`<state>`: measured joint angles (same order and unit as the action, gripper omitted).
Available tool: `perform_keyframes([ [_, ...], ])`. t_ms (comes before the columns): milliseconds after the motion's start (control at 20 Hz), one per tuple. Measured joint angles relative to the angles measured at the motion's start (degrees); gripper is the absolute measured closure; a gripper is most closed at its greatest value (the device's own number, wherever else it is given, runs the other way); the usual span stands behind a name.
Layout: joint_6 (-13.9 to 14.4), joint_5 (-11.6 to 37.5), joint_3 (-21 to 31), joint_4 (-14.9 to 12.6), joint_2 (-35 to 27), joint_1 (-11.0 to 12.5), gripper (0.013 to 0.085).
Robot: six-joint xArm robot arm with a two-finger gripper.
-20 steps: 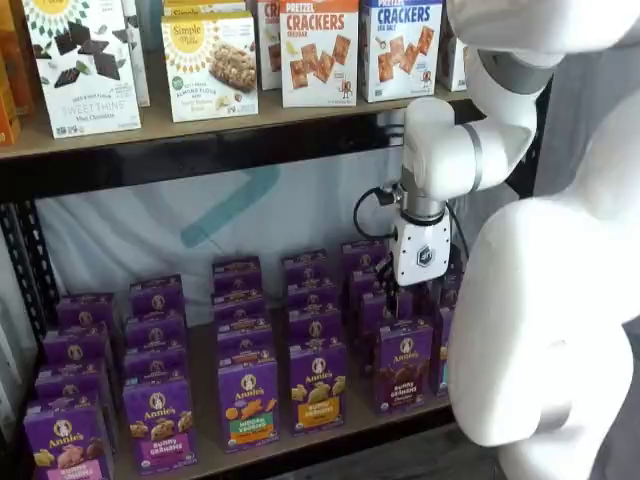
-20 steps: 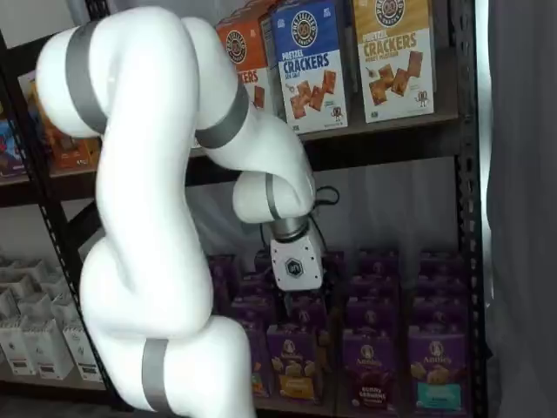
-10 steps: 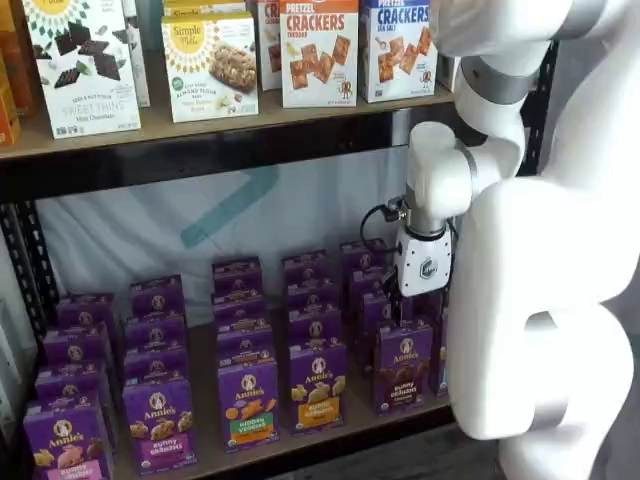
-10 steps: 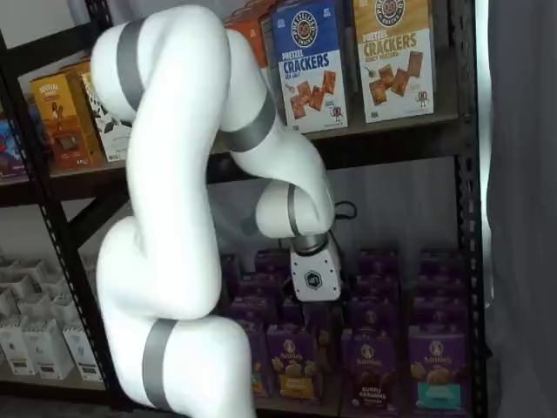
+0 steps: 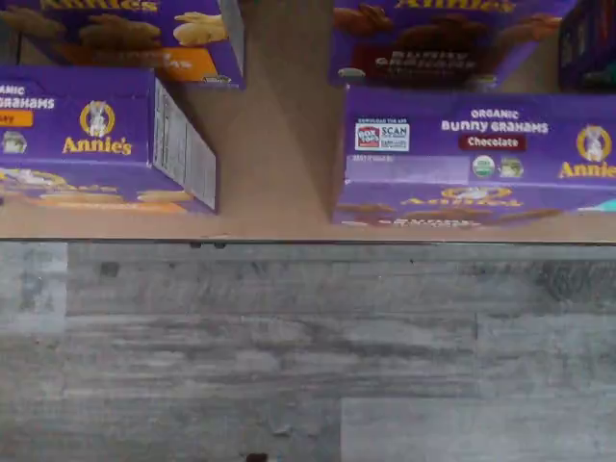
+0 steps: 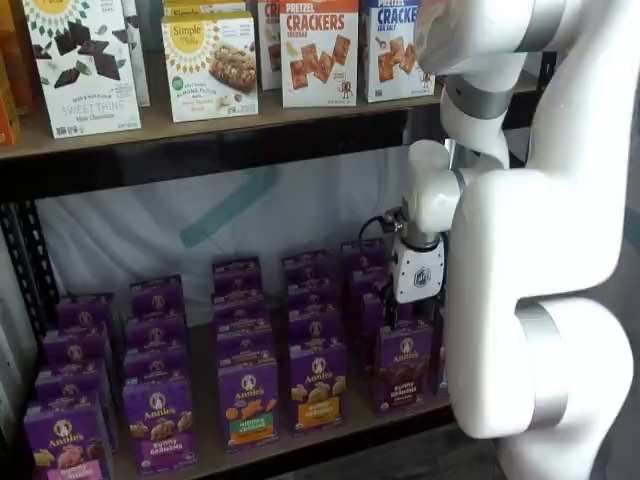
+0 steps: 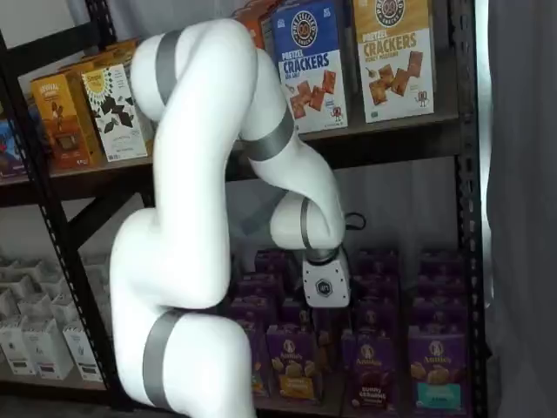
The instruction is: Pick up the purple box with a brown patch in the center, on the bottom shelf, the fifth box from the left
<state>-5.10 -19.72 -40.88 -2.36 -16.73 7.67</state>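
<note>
The purple box (image 6: 404, 366) stands at the front of the bottom shelf (image 6: 330, 437), leading a row of like cartons running back toward the rear. To its left stands a carton with a yellow-orange band (image 6: 318, 386), and further left one with a green band (image 6: 248, 403). The gripper (image 6: 403, 309) hangs above and just in front of the purple box. Overhead, the upper shelf (image 6: 200, 125) carries cracker boxes (image 6: 319, 52). In the wrist view the purple box (image 5: 476, 159) sits at the shelf's front edge, with a neighbouring carton (image 5: 101, 140) across a gap.

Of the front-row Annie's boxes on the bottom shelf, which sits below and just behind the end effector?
The purple box with the dark brown patch and "bunny grahams" lettering, below and just behind the end effector; the box to its left has a yellow-orange band.
</note>
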Motion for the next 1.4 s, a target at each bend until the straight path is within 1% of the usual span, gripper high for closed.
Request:
perform_keyframes([
  [500,0.93,2.68,-8.37,-1.37,-10.44,0.36,0.0130],
  [600,1.37,2.91,-10.20,-2.10,-12.30,0.62,0.0130],
  [800,3.03,3.38,-14.33,-4.64,-16.19,1.44,0.0130],
  [1000,4.21,2.80,-18.34,-6.69,-19.37,2.20,0.0130],
  [1400,3.58,0.55,-26.52,-7.17,-25.28,3.20,0.0130],
])
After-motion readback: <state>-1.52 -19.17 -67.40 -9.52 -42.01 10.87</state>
